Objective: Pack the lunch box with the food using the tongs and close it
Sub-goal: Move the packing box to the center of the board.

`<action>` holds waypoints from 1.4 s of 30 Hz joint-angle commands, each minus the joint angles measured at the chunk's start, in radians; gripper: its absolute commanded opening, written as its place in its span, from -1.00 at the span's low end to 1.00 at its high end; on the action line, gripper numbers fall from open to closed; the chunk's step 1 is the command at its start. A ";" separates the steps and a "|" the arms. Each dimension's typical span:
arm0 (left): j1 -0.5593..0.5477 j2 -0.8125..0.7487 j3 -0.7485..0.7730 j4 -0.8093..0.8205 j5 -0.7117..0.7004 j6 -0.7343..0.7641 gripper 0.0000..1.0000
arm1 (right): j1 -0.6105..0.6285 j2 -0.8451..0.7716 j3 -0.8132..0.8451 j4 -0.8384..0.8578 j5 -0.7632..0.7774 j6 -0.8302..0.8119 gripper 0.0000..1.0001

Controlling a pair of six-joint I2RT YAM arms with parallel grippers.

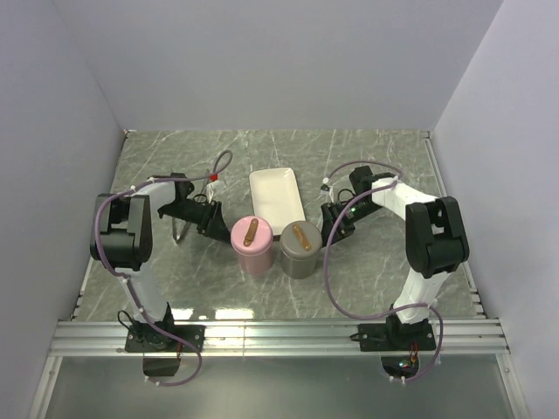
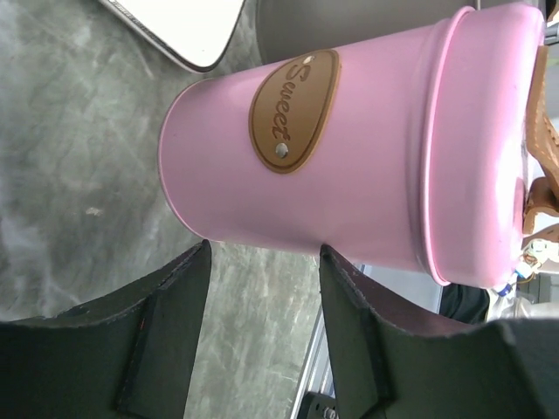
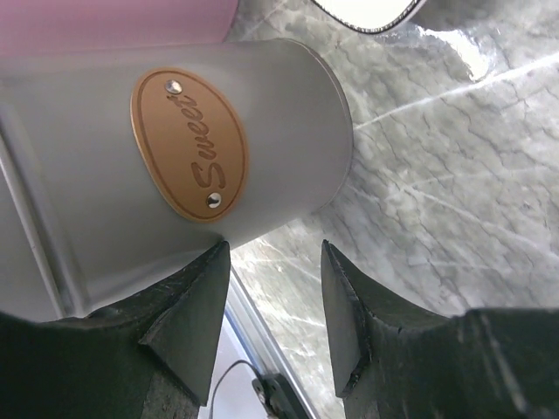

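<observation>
Left tool [image 2: 265, 251] up close in its wrist view: two dark fingers [image 2: 175, 305] apart, nothing between them, so open. Pink canister [image 2: 349, 148] sits just past the fingertips. Contact can't be confirmed.

Left to right in the top view:
- tongs [image 1: 181, 229]: thin metal loop on the tabletop [image 1: 367, 288] under the left forearm, just left of the left tool. Long axis runs near-far, rounded joined end toward the arm bases, arms pointing toward the back wall. Can't tell if anything touches them.
- pink canister: upright, lid on, left of centre. Brown strap handle [image 1: 250, 232] on the lid runs roughly near-far. Oval brown "Sweet" label [image 2: 293, 109] on its side faces the left wrist camera.
- white tray [image 1: 277, 196]: rectangular, behind both canisters, long axis near-far and tilted slightly.
- grey canister [image 3: 131, 175]: upright, lid on, just right of the pink one, sides touching or nearly so. Its strap handle [image 1: 300, 236] lies on a diagonal. Same "Sweet" label [image 3: 188, 144] faces the right wrist camera.
- right tool [image 3: 275, 249]: just right of the grey canister, fingers spread, gap shows only bare marble, so open. Canister wall is right at its left fingertip [image 3: 205, 288], not inside the gap.
</observation>
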State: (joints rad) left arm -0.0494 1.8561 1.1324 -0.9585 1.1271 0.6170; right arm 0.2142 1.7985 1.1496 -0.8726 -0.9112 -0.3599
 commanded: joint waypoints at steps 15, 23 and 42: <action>-0.010 -0.107 -0.036 0.036 0.022 0.014 0.28 | 0.013 0.021 0.082 0.110 -0.078 0.148 0.07; 0.046 -0.120 -0.008 0.145 -0.018 -0.117 0.25 | -0.004 -0.010 0.044 0.057 -0.034 0.095 0.07; -0.072 -0.127 -0.014 0.348 -0.070 -0.287 0.22 | -0.036 -0.037 -0.001 0.001 0.000 0.033 0.06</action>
State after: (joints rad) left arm -0.1131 1.7386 1.1252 -0.5831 1.0492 0.2832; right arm 0.1661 1.8130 1.1591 -0.8597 -0.9157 -0.3080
